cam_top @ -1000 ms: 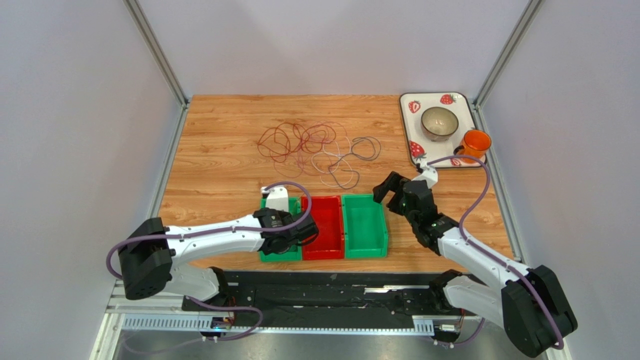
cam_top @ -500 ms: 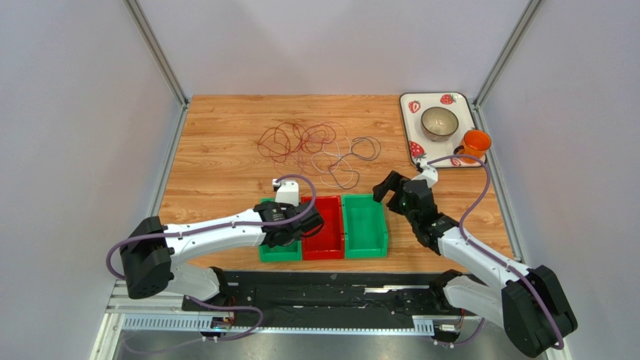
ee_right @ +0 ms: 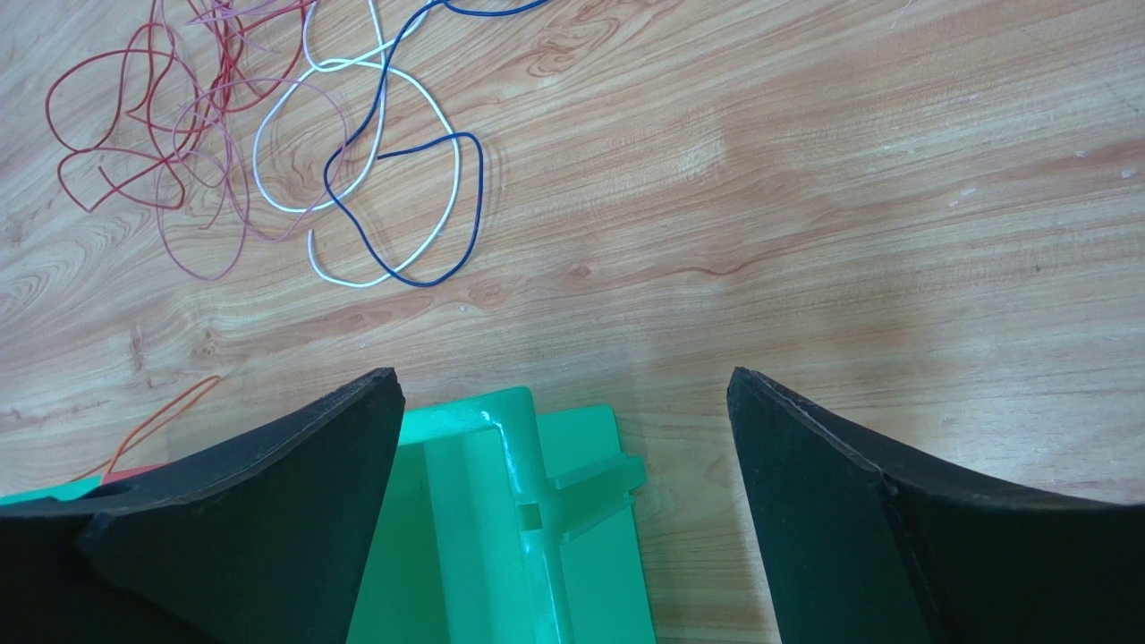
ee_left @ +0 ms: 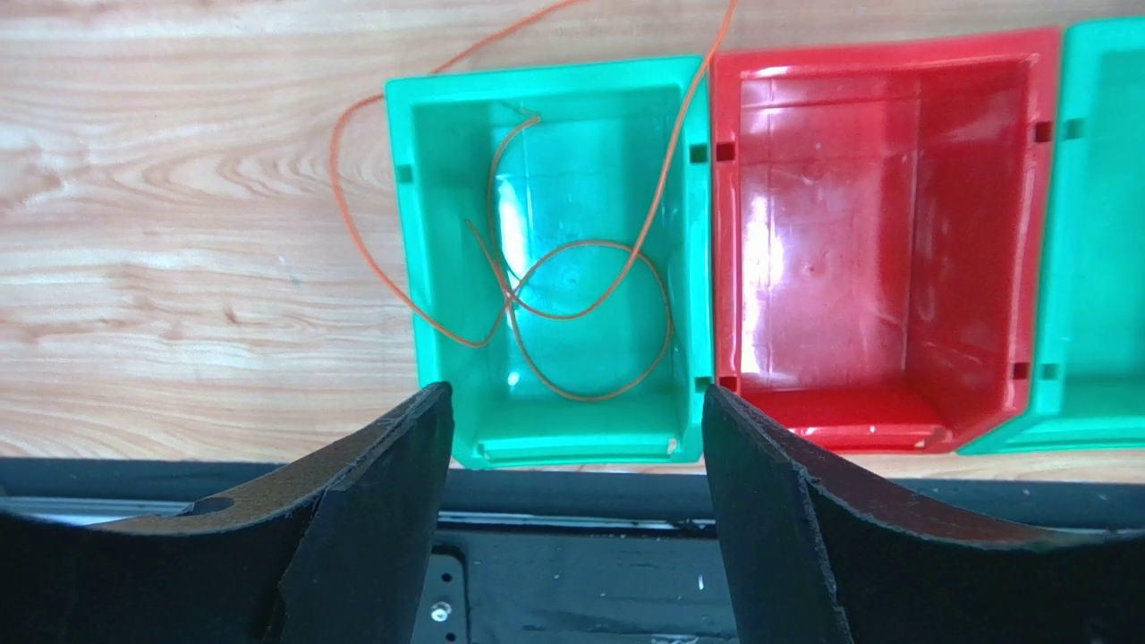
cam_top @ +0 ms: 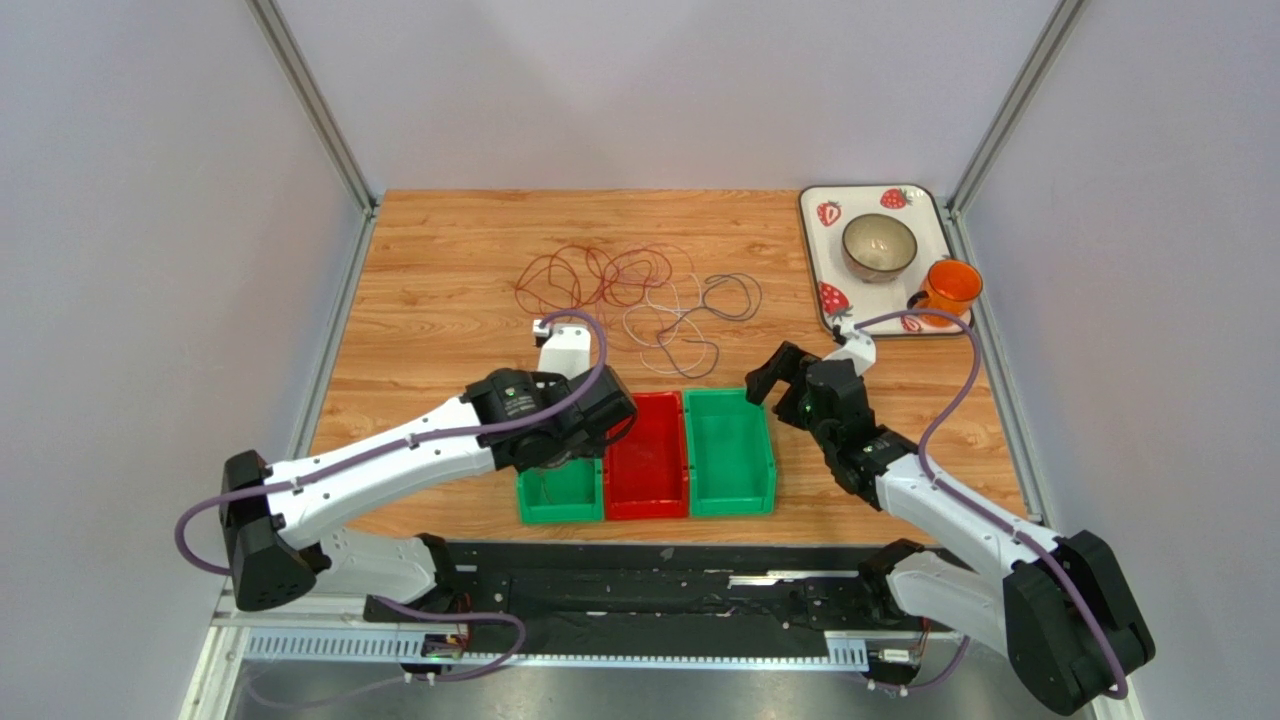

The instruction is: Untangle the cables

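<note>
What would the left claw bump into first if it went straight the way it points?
Probably the orange cable lying in the left green bin, then the bin's floor. The open left claw points down into that bin, though depth is hard to judge.

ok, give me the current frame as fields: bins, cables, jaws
left green bin: one orange cable inside, part draped over rim onto table
red bin: looks empty
right green bin: looks empty
loose cables: tangled pile on table beyond bins; red, white, dark blue
left jaws: open, over left green bin, holding nothing
right jaws: open, over right green bin's far edge, holding nothing
</note>
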Controlling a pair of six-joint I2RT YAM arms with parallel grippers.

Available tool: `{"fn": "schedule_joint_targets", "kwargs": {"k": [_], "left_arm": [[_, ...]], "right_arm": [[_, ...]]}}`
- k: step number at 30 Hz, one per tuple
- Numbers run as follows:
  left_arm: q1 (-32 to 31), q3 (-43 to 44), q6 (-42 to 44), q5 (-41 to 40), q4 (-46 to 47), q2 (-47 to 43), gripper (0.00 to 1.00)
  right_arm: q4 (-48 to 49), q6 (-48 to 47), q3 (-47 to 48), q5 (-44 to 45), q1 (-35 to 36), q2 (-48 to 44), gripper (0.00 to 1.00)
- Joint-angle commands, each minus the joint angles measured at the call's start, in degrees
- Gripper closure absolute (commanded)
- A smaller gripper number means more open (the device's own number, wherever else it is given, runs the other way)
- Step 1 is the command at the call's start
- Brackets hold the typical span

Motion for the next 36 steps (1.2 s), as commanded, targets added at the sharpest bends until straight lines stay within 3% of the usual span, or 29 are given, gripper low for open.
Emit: {"fn": "schedule_joint_targets", "kwargs": {"k": [1,7,10,13,17,23,27,36], "left_arm": [[4.0,4.5,9.3,2.4,-2.4,-4.1,0.23],[20.2,7.4,22.4,11.0,5.6,-3.2,0.24],[24.6,9.8,29.4,15.3,10.2,3.0,0.26],[27.7,16.3,35.1,19.1,9.8,14.9,0.27],[28.9,26.9,39.0,28.3,9.9,30.4,0.28],[29.1,36.5,43.1,33.4,5.9,43.6,0.27],[29.1,36.2,42.8,37.1,6.6,46.3,0.28],[28.0,30.8,43.0,36.7,6.0,45.5,0.32]], "right_arm": [[1.0,0.2,2.2,0.1,-0.2,-0.3,0.04],[0.9,0.2,2.2,0.2,-0.3,-0.3,0.04],[0.8,0.2,2.2,0.2,-0.2,-0.3,0.04],[0.9,0.2,2.2,0.2,-0.3,-0.3,0.04],[0.9,0.3,2.2,0.2,-0.2,-0.2,0.04],[1.2,0.1,2.3,0.0,-0.2,0.0,0.04],[1.2,0.2,2.3,-0.2,-0.2,0.2,0.04],[1.6,0.2,2.2,-0.2,-0.2,0.3,0.05]]}}
